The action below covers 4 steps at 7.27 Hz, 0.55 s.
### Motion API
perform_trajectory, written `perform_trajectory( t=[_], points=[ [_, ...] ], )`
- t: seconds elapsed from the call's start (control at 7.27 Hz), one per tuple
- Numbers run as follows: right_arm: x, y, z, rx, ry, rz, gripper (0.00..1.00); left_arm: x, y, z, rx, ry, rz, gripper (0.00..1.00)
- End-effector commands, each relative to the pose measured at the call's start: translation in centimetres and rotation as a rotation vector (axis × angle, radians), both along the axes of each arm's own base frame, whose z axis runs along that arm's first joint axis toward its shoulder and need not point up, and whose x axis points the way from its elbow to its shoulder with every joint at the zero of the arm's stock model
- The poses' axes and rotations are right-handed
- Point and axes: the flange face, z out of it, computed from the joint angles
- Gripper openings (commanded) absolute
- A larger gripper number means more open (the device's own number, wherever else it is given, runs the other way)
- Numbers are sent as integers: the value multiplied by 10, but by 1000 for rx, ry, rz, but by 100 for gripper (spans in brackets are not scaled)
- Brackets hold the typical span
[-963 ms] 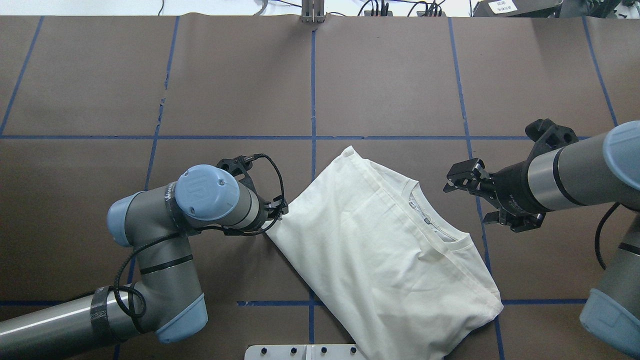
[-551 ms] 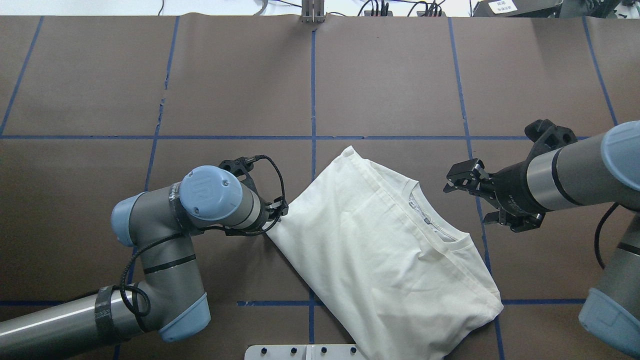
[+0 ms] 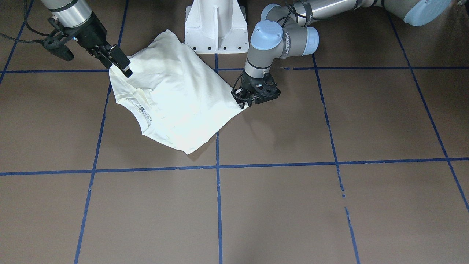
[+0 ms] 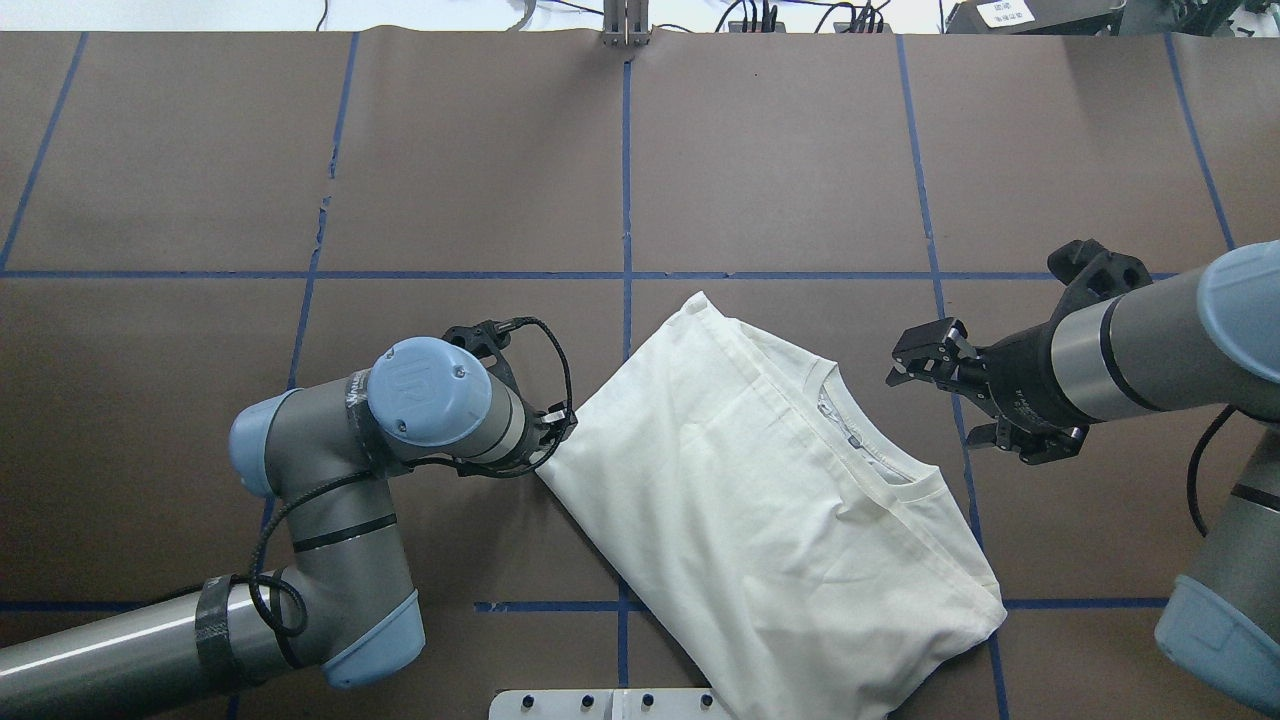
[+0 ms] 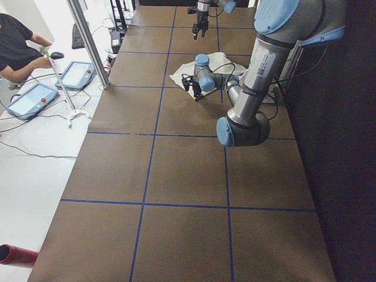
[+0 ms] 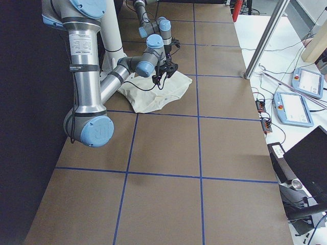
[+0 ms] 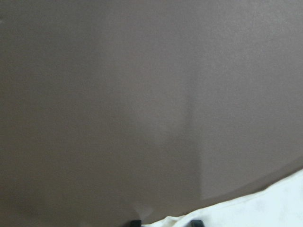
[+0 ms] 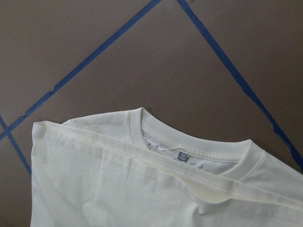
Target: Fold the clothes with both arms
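L gripper (image 3: 243, 101) at shirt (image 3: 174, 97) corner, grip unclear

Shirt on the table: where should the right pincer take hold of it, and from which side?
Probably the folded shoulder edge beside the collar, approached from the robot's right. That end faces the open right pincer, and its stacked layers give a thick lip.
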Motion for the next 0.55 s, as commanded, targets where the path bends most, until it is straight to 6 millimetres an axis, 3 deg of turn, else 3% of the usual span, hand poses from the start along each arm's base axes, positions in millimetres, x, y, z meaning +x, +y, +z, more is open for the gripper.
perform_trajectory(
  t=[0.0,0.28,0.41],
  points=[
    [-1,0,0,-1,1,-1,100,-2,1,-5,5,8,1,0],
    [-1,0,1,-3,2,0,100,-5,-3,-11,15,0,-1,0],
    [-1,0,0,0,0,-1,100,-18,-25,-13,37,-1,-32,0]
  ],
)
